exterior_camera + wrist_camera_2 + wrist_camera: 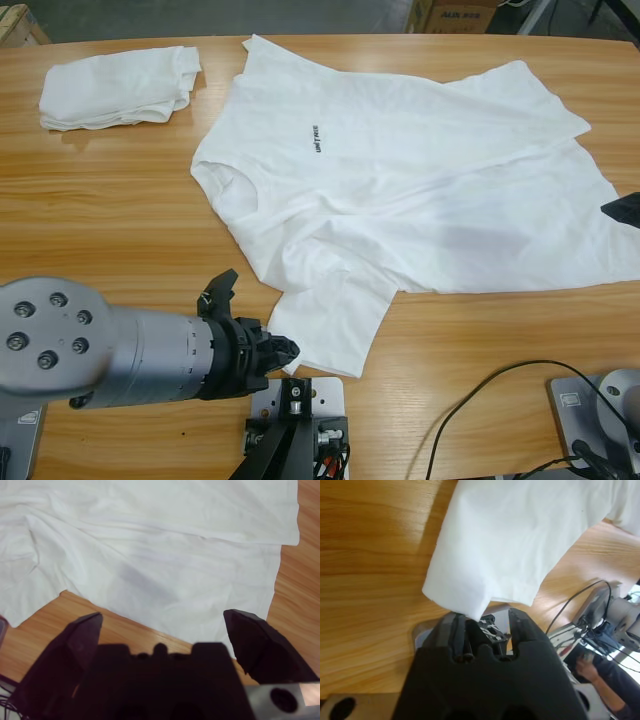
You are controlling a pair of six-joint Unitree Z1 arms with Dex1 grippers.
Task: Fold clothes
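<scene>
Left claw [283,350] at the shirt's sleeve, right claw [162,625] spread wide over the hem

Left claw has its jaws only narrowly apart, right at the corner of the lettered T-shirt [400,190] sleeve near the front edge of the worktop [110,220]; the cloth corner dips down at the gap, but honestly can't tell if it's pinched. That shirt lies spread out and wrinkly across the middle and right of the worktop, black lettering [316,139] on the chest. Right claw hangs over the shirt's bottom hem by the right edge, nothing between its jaws. Folded white bundle [120,88] sits at the back left corner, apart from the spread shirt. A person's hand [587,670] shows small in the left wrist view.
</scene>
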